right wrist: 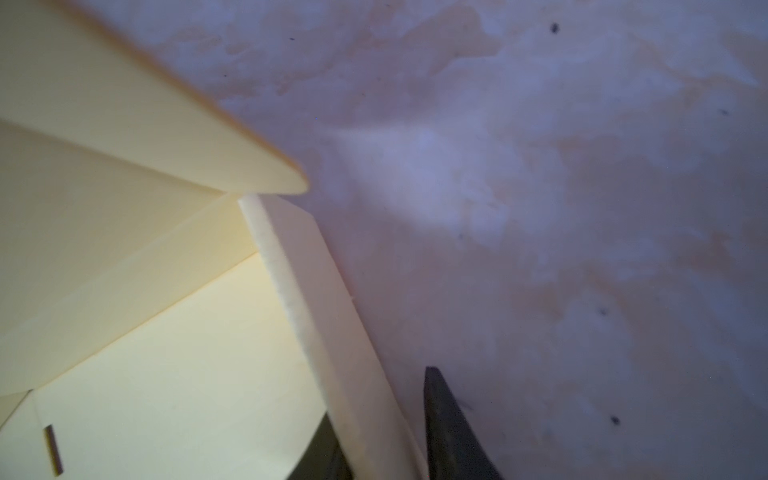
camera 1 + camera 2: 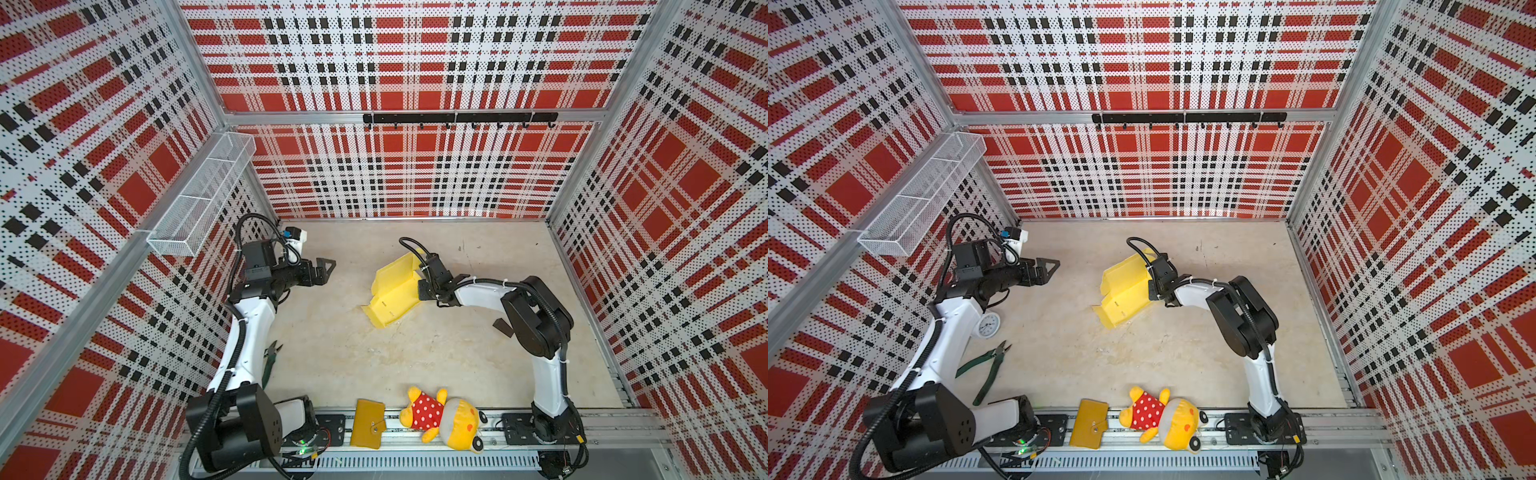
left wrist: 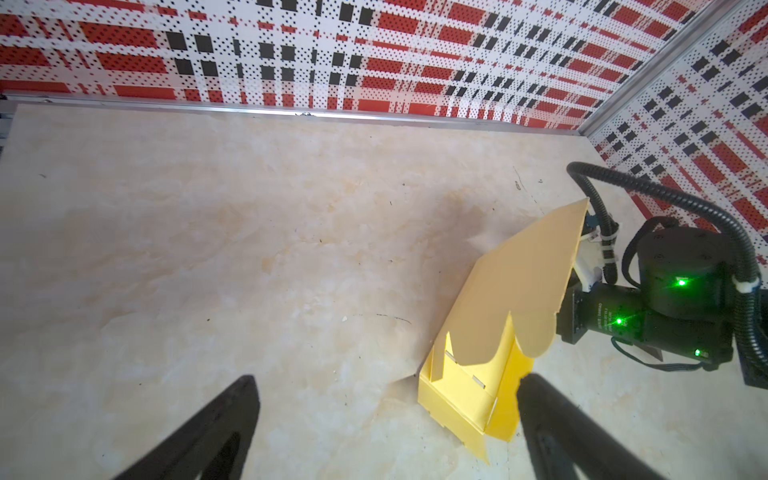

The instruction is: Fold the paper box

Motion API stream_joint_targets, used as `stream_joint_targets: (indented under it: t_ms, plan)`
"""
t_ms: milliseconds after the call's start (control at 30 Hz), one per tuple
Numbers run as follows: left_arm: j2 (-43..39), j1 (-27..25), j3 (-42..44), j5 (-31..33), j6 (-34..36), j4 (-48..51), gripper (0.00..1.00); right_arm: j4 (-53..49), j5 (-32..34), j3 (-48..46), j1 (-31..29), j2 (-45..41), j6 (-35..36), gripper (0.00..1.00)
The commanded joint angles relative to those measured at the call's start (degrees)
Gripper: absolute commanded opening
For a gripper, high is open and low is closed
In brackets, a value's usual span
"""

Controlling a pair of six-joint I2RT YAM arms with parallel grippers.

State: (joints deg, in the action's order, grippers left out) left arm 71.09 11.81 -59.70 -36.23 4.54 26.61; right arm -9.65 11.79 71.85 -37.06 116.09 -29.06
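At the right gripper (image 1: 378, 399), two dark fingers on either side of one upright side wall of the pale yellow thin cardboard paper box (image 1: 124, 374), both very close to the wall. Cannot tell whether already pinching it or only around it. Reaches the box from its right side in both top views. Near the middle of the beige marbled table (image 2: 415, 353), a little toward the back, lies the paper box (image 2: 392, 291), only half folded. Flat bottom panel down on the table, with two small slits cut in it. Narrow side walls bent upward along the long edges. At the far end a big lid panel, raised and tilted over the bottom, with rounded flaps at its corners. At the near end a short flap, open and low on the table. From the left wrist view, bright yellow on the lit inside, darker ochre on the shaded back of the lid panel (image 3: 519, 282). Left gripper (image 2: 326, 272) spread wide, holding nothing, in the air at the left, well apart from the box.
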Motion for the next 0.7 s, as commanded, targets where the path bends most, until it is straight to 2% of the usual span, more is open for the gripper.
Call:
stream_joint_targets:
  t_ms: [0,67,167,333,367,400,533,667]
  plan:
    - [0.3,-1.0,-2.5,-0.9,0.5,0.9,0.99,-2.3,5.2,-4.1,-0.2,-4.4,-8.3,0.3]
    - [0.5,-1.4,-2.8,-0.7,0.6,0.9,0.99,-1.7,4.7,-7.1,-0.4,-6.7,-10.3,0.35]
    - [1.0,-1.6,-3.3,-0.6,1.1,0.9,0.99,1.0,4.8,-12.5,-0.9,-11.3,-9.7,0.51]
    - [2.0,-1.9,-3.6,-0.6,1.3,0.7,1.0,5.5,5.9,-16.7,-0.9,-18.3,1.7,0.68]
    - [2.1,-1.8,-3.6,-0.6,1.4,0.8,0.99,5.9,6.8,-16.9,-0.8,-18.9,8.9,0.72]
    - [2.3,-1.7,-3.6,-0.5,1.3,0.9,0.99,6.9,7.1,-17.4,-0.7,-19.2,6.8,0.75]
    - [2.9,-1.5,-4.3,-0.5,1.1,1.3,0.99,13.0,2.8,-18.3,1.8,-17.1,11.4,0.77]
    - [2.4,-1.6,-4.3,-0.5,1.5,1.3,0.99,15.3,-1.7,-16.0,3.0,-13.0,12.7,0.72]
